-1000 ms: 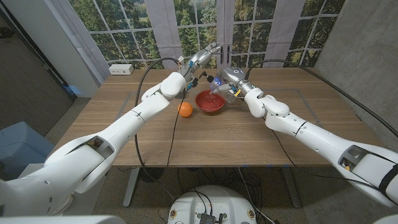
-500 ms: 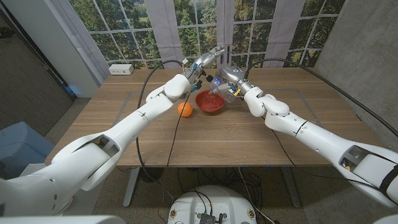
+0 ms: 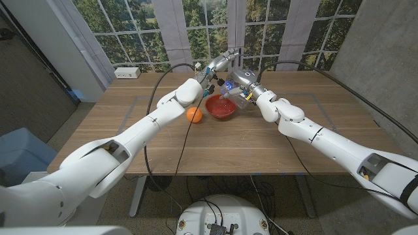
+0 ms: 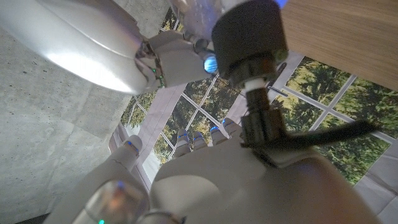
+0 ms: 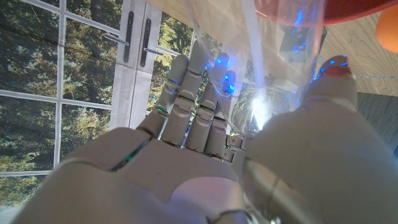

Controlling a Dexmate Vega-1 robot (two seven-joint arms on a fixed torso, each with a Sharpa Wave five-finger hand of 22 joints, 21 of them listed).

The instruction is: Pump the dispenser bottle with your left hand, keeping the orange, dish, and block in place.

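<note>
The clear dispenser bottle (image 3: 230,90) is tilted in the air just behind the red dish (image 3: 221,107), and my right hand (image 3: 244,81) grips it. In the right wrist view my right hand (image 5: 205,149) wraps its fingers (image 5: 193,106) around the clear bottle (image 5: 280,56). My left hand (image 3: 220,62) hovers over the bottle top with its fingers stretched out. In the left wrist view the black pump head (image 4: 268,127) sits against my left hand (image 4: 249,180), above the black collar (image 4: 249,37). The orange (image 3: 194,114) lies left of the dish. I cannot make out the block.
A white power strip (image 3: 127,72) lies at the table's far left corner. Black cables (image 3: 153,98) hang over the table by my left arm. Bare wood (image 3: 248,147) spreads in front of the dish. Windows stand behind the table.
My left hand has moved to the right, closer over the bottle's pump. The right hand, bottle, dish and orange have stayed put.
</note>
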